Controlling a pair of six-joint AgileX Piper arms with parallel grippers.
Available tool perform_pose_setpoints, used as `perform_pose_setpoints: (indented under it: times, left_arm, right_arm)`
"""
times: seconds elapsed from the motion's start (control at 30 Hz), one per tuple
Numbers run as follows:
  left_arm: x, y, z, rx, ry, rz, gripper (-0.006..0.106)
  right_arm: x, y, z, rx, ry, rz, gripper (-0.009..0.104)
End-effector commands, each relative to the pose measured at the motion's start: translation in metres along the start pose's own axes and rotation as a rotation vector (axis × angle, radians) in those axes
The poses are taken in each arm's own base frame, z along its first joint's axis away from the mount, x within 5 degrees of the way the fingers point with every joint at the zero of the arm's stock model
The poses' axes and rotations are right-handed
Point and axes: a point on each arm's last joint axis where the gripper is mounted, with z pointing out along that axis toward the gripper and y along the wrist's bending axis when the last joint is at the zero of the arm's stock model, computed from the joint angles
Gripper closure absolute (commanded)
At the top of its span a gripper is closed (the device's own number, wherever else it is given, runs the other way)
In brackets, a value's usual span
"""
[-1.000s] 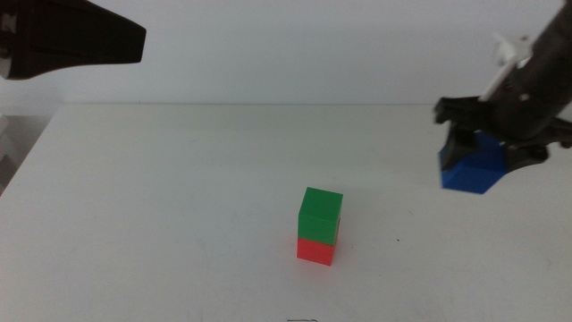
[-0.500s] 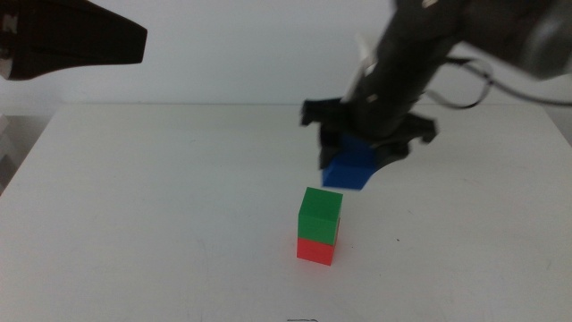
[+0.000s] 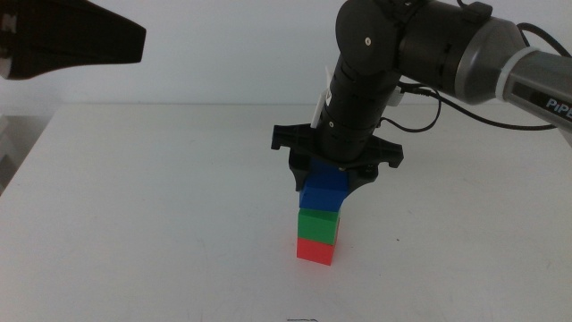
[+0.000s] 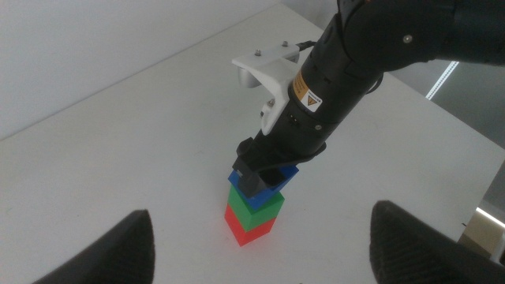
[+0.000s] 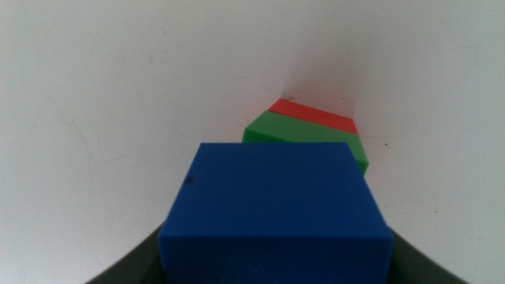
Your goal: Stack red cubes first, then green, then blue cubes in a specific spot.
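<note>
Blue, the last cube (image 3: 323,190) has been carried in from the table's right side within the past second and is now held by the right gripper (image 3: 332,177), jaws clamped on it, at the top of the green cube (image 3: 318,224), which sits on the red cube (image 3: 315,251). Only release seems left. Its matte faces look plain. The left gripper (image 4: 260,241) waits high above, jaws apart.

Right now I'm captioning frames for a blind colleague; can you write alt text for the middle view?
The right gripper holds the blue cube on or just above the green cube, which sits on the red cube on the white table. The left gripper waits high at the far left.
</note>
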Motion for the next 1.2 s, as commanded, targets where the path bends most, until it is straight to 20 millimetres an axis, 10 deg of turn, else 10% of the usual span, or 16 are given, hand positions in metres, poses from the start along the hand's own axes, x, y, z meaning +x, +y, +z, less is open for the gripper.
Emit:
perform_pose_setpoints:
  times: [0.0, 0.7, 0.93, 1.17]
  left_arm:
    - [-0.009, -0.01, -0.006, 0.026, -0.067, 0.004, 0.007]
    - [-0.009, -0.01, -0.006, 0.026, -0.067, 0.004, 0.007]
    - [-0.009, -0.01, -0.006, 0.026, -0.067, 0.004, 0.007]
    - [-0.009, -0.01, -0.006, 0.026, -0.067, 0.004, 0.007]
  right_arm:
    - [0.003, -0.003, -0.033, -0.003, -0.037, 0.002, 0.096]
    - [0.006, -0.001, -0.022, -0.005, 0.006, -0.031, 0.086]
    - [0.004, -0.002, -0.022, 0.007, -0.015, -0.043, 0.044]
    - [0.003, -0.002, -0.022, -0.002, -0.03, -0.044, 0.032]
